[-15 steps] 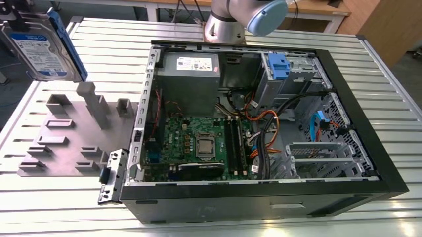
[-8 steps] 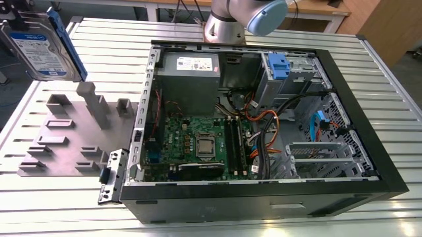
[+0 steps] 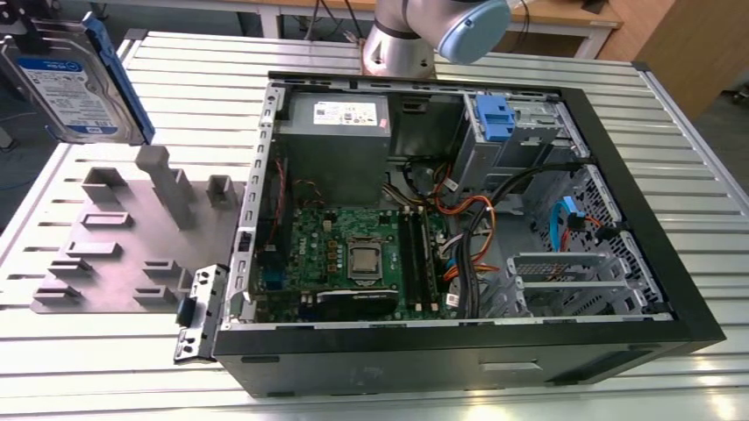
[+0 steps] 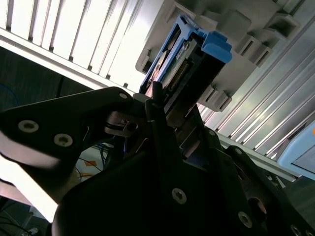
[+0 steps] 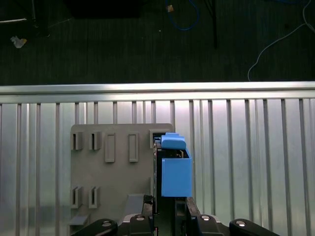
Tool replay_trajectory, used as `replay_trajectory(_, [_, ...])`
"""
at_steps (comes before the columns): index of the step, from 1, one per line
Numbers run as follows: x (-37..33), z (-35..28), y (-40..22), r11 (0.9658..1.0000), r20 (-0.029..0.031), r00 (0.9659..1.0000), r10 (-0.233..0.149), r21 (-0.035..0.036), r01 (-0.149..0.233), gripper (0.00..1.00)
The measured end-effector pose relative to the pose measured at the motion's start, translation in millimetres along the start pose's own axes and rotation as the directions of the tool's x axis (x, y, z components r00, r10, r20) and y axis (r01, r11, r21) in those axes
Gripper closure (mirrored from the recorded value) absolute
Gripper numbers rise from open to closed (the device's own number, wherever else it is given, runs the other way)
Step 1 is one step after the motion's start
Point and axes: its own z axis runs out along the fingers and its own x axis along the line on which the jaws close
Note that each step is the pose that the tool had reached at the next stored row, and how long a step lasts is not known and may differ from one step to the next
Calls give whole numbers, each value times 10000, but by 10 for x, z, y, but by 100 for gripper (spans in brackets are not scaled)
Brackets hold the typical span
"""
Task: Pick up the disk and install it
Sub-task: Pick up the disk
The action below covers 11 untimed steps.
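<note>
The disk (image 3: 70, 88) hangs in the air at the exterior view's far left, above the slatted table. It stands on edge, its white-and-blue label facing the camera and a blue rail along its side. In both wrist views my gripper (image 5: 170, 209) is shut on the disk (image 5: 175, 177), a dark finger (image 4: 156, 105) pressing on each face. The disk's blue end (image 4: 197, 54) points away from the wrist. Beneath it lies the grey fixture plate (image 5: 113, 182) with its slots and posts.
An open computer case (image 3: 655, 254) lies on the table at the exterior view's right, with a motherboard (image 3: 351, 254), a grey power-supply box (image 3: 337, 118) and a blue-fronted unit (image 3: 497, 118) in the drive cage. The fixture plate (image 3: 117, 254) lies left of the case. The arm's base (image 3: 404, 44) stands behind.
</note>
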Motion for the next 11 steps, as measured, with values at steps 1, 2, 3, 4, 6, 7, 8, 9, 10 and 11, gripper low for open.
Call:
replay_trajectory(1, [0, 0, 0, 10000, 0, 10000, 0, 0, 0, 65])
replay_trajectory(2, [0, 0, 0, 10000, -1, 10000, 0, -1, 0, 65])
replay_trajectory(3, [0, 0, 0, 10000, 0, 10000, 0, 0, 0, 65])
replay_trajectory(4, [0, -5, 1, 10000, -1, 10000, 0, -1, 0, 65])
replay_trajectory(6, [-1, -34, 2, 10000, -1, 10000, 0, -2, 0, 65])
replay_trajectory(7, [-2, -52, 2, 10000, 0, 10000, 0, 0, 0, 65])
replay_trajectory(8, [-2, -75, 3, 10000, -1, 10000, 0, -1, 0, 65])
replay_trajectory(9, [-3, -98, 4, 10000, 0, 10000, 0, 0, 0, 65])
replay_trajectory(10, [-4, -124, 5, 10000, 0, 10000, 0, 0, 0, 65])
replay_trajectory(11, [-4, -151, 6, 10000, 0, 10000, 0, 0, 0, 65])
